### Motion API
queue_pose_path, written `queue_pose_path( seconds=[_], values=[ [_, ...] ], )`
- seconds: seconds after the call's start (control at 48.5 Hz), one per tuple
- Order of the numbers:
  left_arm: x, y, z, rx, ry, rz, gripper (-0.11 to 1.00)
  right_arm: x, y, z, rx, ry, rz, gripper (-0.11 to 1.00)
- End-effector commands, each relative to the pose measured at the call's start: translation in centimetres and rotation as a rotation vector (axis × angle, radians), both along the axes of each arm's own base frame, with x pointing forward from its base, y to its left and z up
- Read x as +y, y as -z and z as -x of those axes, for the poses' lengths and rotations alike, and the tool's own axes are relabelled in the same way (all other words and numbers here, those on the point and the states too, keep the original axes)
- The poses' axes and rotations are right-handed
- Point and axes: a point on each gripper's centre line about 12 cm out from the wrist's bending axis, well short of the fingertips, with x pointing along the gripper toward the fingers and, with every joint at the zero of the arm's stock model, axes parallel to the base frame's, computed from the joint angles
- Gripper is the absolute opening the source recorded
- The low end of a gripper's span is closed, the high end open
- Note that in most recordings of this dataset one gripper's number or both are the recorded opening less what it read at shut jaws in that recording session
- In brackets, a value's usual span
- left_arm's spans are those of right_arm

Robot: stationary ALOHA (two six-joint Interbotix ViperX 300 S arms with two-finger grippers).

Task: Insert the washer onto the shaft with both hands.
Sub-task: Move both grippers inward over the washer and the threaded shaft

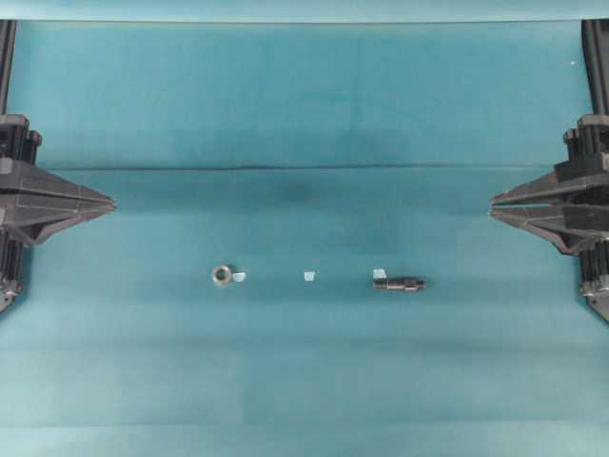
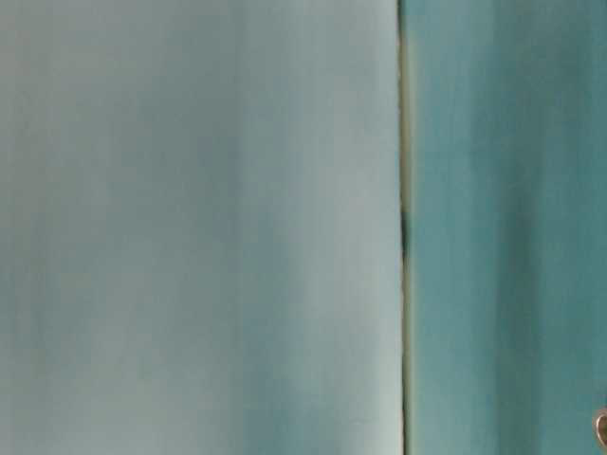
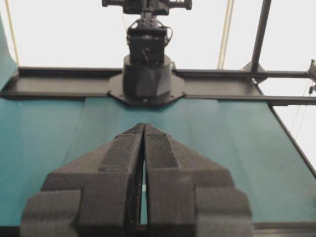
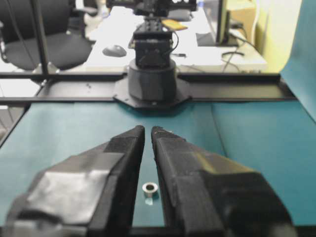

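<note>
The washer (image 1: 222, 275), a small grey metal ring, lies on the teal cloth left of centre. The shaft (image 1: 400, 283), a dark stepped cylinder, lies on its side right of centre, well apart from the ring. My left gripper (image 1: 112, 202) hovers at the left edge, shut and empty, its fingertips pressed together (image 3: 143, 126). My right gripper (image 1: 492, 206) mirrors it at the right edge, its fingers drawn in to a thin slit with nothing between them (image 4: 148, 129). Through that slit the washer (image 4: 149, 188) shows on the cloth far below. Neither wrist view shows the shaft.
Pale blue tape squares mark the cloth beside the washer (image 1: 239, 277), at centre (image 1: 308, 276) and by the shaft (image 1: 380, 273). Each wrist view faces the opposite arm's base (image 3: 146, 74) (image 4: 152, 74) on a black frame rail. The table-level view is blurred teal.
</note>
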Motion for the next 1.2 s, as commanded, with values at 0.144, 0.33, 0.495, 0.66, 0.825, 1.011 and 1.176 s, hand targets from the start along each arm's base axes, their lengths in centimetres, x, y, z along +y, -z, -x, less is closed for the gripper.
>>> queue_pose_path(
  seconds=[0.144,0.33,0.495,0.66,0.825,1.011,1.176],
  values=[
    [-0.1,0.4,-2.1,0.242,0.003,0.020,0.02,-0.4,0.0,-1.1,0.101,0.024,-0.154,-0.05],
    [-0.1,0.3,-2.7,0.305,0.000,0.022,0.02,-0.5,1.4,-1.5,0.254,0.040,-0.254,-0.09],
    [-0.1,0.7,-2.9,0.328,0.001,0.025,0.02,-0.6,2.7,-1.9,0.358,0.053,-0.294,-0.09],
    [-0.1,1.3,-3.5,0.359,0.000,0.024,0.02,-0.5,3.8,-2.6,0.468,0.059,-0.297,-0.09],
    [-0.1,2.5,-4.4,0.459,-0.002,0.025,0.02,-0.4,5.0,-3.6,0.587,0.066,-0.296,-0.09],
    [-0.1,4.5,-5.8,0.629,-0.005,0.024,0.02,-0.3,6.1,-5.0,0.703,0.072,-0.295,-0.09],
    [-0.1,5.6,-7.3,0.727,-0.007,0.021,0.02,-0.1,7.2,-5.9,0.793,0.073,-0.292,-0.09]
  ],
)
